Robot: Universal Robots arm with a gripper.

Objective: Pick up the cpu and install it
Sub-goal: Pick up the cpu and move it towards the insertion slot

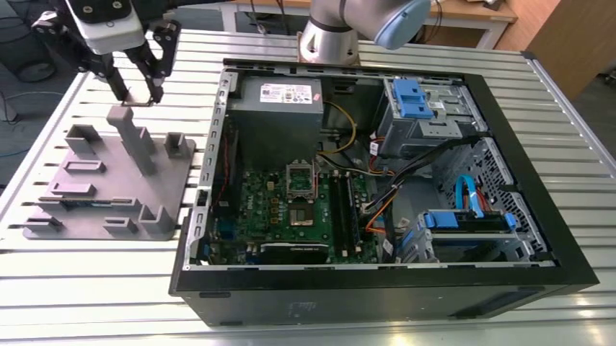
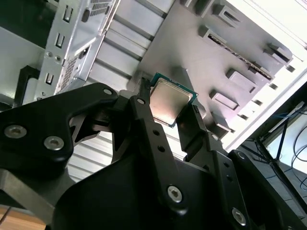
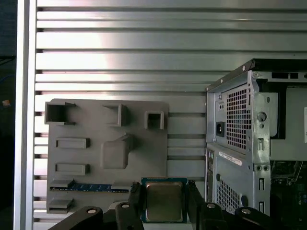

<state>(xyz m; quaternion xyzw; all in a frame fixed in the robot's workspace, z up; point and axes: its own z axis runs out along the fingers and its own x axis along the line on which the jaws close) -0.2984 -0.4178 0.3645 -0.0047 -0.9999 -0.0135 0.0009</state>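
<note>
The tool is clamped tight on the cpu, chip pinched between both fingers, held up off the grey fixture on the desk, on the exterior view's left of the open computer case.
</note>
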